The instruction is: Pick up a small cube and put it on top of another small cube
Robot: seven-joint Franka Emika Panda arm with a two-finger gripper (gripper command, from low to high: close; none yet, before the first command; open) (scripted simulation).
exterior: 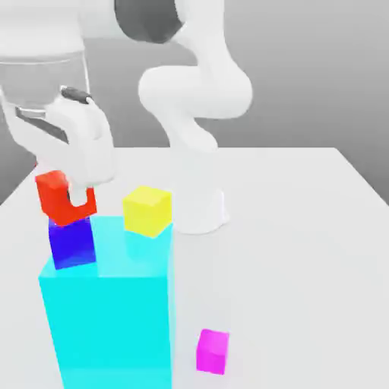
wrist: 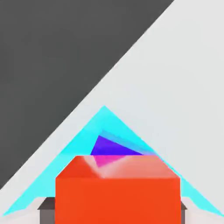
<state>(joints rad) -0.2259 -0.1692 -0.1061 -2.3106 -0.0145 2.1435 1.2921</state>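
Fig.: gripper (exterior: 74, 199), jaws closed, holds red cube (exterior: 55, 196) atop blue cube (exterior: 72, 243); free it, then lift straight up w/o nudging stack.

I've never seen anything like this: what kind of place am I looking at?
Most likely a computer-simulated test bench, not a real room: flat-coloured blocks like the big cyan block and yellow cube sit on a bare white table beside a smooth white robot arm.

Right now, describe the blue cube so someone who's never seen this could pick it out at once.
Find the tall cyan block at the exterior view's left. On its top stand two small cubes: the blue cube is the dark blue-purple one nearer the left edge, not the yellow cube. It alone has a red cube on it.
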